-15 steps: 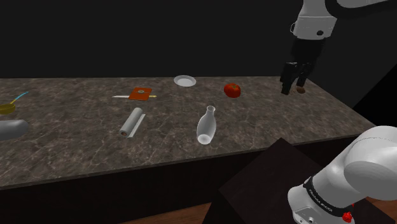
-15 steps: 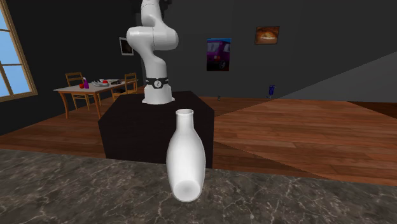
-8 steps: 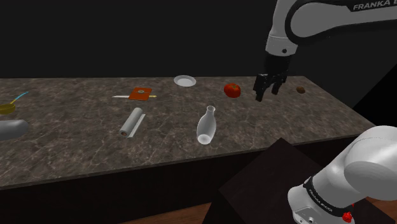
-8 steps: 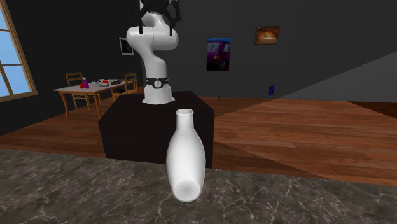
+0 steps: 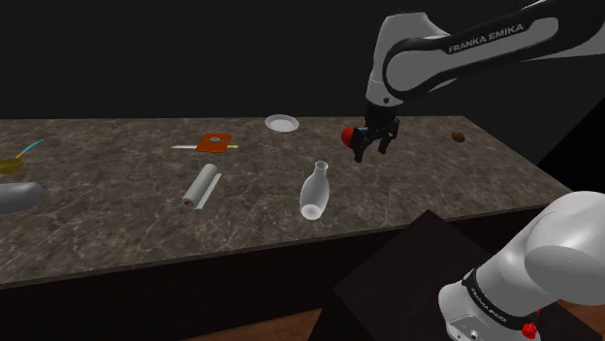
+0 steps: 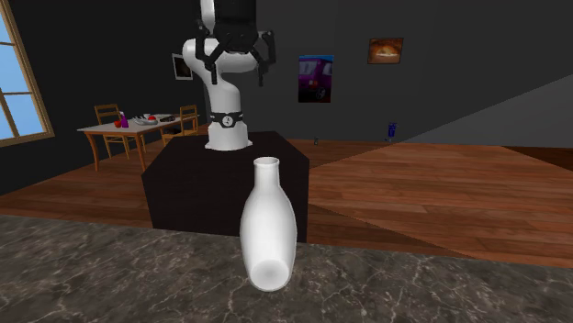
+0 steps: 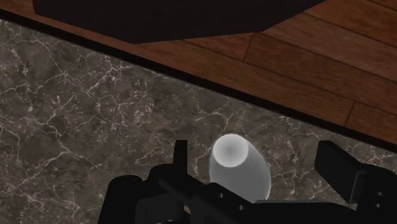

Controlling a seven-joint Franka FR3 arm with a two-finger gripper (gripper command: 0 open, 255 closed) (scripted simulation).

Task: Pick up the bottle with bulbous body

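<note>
Bottle (image 5: 314,190) lies beneath tool (image 5: 370,152).

- The bottle (image 5: 314,190) is rendered plain white-grey.
- The table (image 5: 116,223) is patterned as dark brown stone, veined pale.
- The claw (image 5: 370,153) is drawn black; a red round object (image 5: 346,134) is seen just beside it.

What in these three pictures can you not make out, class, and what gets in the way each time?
Shoulder view: the gripper covers most of the red round thing.
Shoulder view: the picture's left edge cuts off the grey thing.
Shoulder view: the small brown thing is too small to name.
Wrist view: the gripper's black body hides part of the bottle.
</note>
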